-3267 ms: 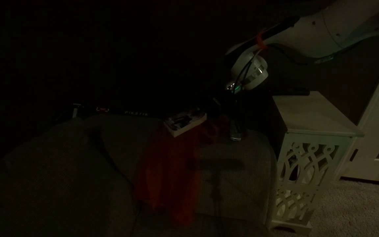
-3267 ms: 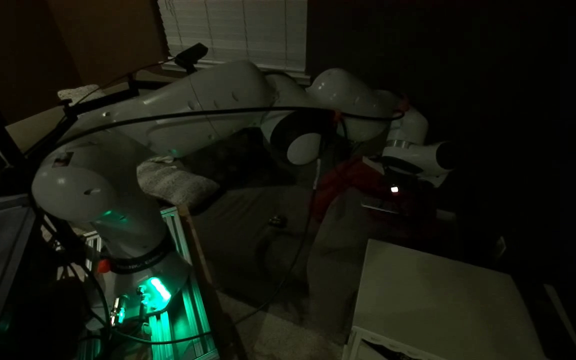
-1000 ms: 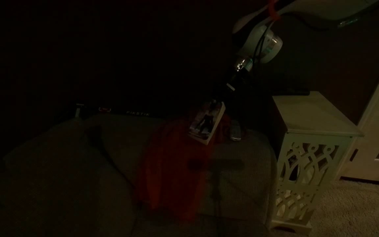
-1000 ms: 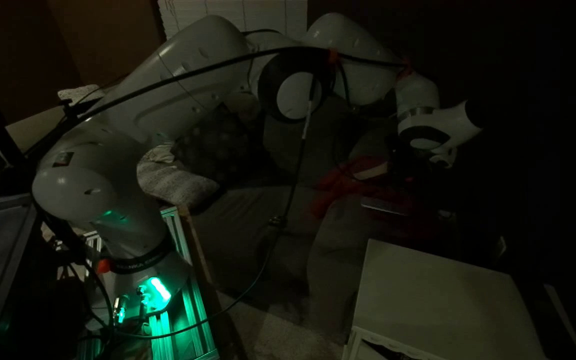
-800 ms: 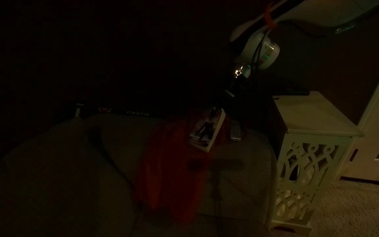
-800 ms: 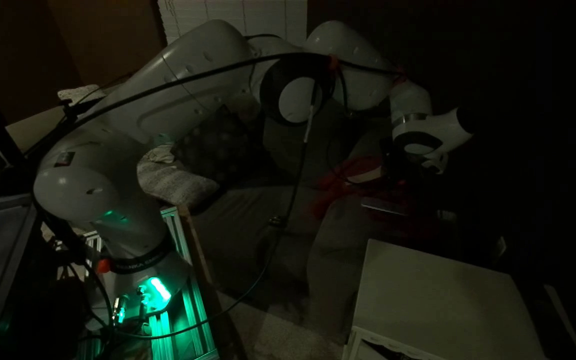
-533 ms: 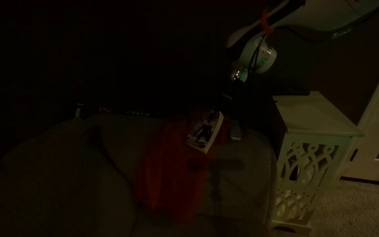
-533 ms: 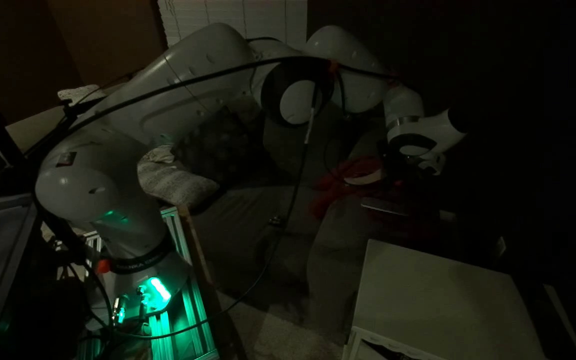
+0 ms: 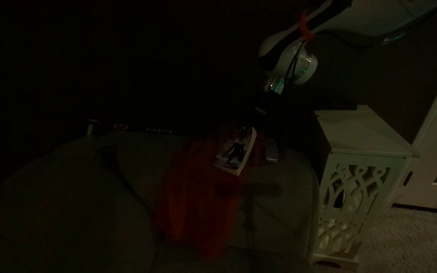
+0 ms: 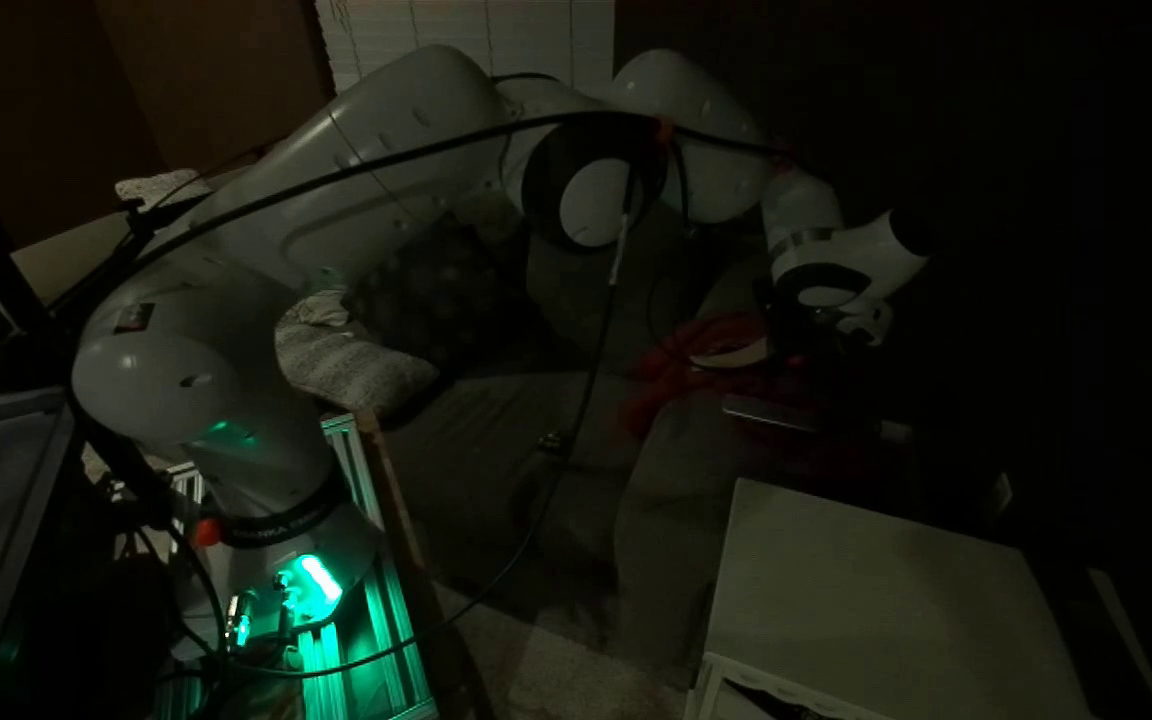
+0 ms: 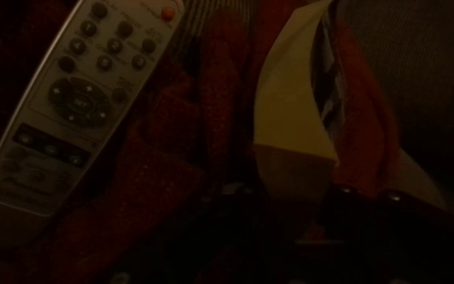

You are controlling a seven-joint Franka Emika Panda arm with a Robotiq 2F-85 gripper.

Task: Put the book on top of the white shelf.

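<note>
The book [image 9: 235,151] has a pale cover with dark markings and hangs tilted in front of the red cloth in an exterior view. Its page edge shows in an exterior view [image 10: 731,355] and in the wrist view [image 11: 290,102]. My gripper [image 11: 290,197] has a dark finger on each side of the book's near end and looks shut on it; the fingers are very dark. The gripper [image 9: 246,123] is at the book's upper end in an exterior view. The white shelf [image 9: 366,132] stands to the right of it, and its flat top shows in an exterior view [image 10: 866,600].
A red cloth [image 9: 195,212] drapes over the sofa arm [image 9: 279,204]. A remote control [image 9: 271,151] lies beside the book and shows large in the wrist view [image 11: 79,102]. A dark object [image 9: 334,105] lies at the shelf top's back edge. A door [image 9: 436,159] stands behind the shelf.
Earlier the book lay flatter and farther left; then it hung raised from my gripper, swung lengthwise. Since about one second ago the arm has come down slightly, with the book slightly lower.
</note>
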